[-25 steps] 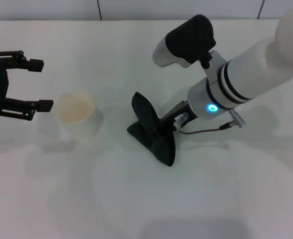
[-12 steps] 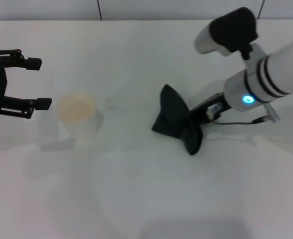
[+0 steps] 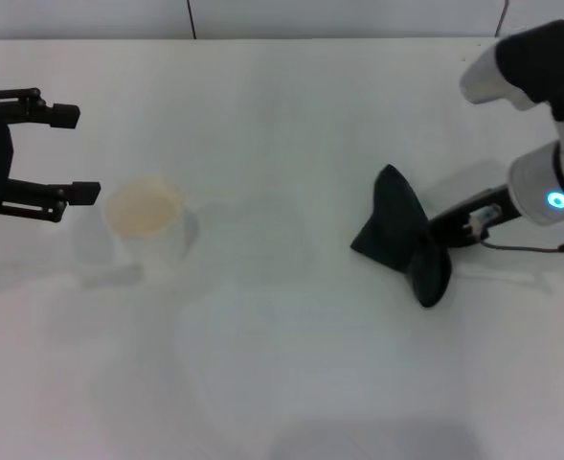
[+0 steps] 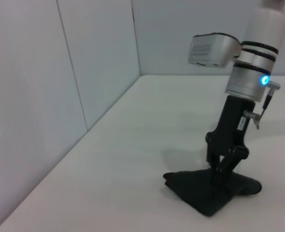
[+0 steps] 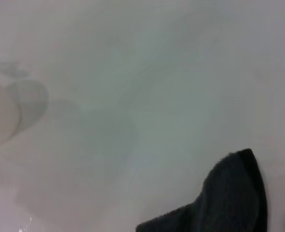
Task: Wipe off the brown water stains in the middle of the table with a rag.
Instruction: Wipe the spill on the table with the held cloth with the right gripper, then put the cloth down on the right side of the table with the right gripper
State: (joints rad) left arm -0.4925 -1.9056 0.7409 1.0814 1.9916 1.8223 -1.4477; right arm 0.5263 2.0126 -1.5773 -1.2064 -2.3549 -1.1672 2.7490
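The black rag (image 3: 398,232) lies bunched on the white table (image 3: 282,383), right of the middle. My right gripper (image 3: 435,233) is shut on the rag and presses it onto the tabletop. The left wrist view shows that gripper (image 4: 223,175) standing on the rag (image 4: 205,195). A corner of the rag (image 5: 224,203) shows in the right wrist view. No orange-brown stain shows on the table; the middle carries only a faint damp sheen (image 3: 262,230). My left gripper (image 3: 76,153) is open and empty at the far left.
A white cup (image 3: 147,222) with a tan inside stands left of the middle, just right of my left gripper; it also shows in the right wrist view (image 5: 2,113). A white wall (image 4: 60,96) borders the table's far edge.
My right gripper has dragged the rag to the right across the table, from the middle to the right side. The left arm and the cup have not moved.
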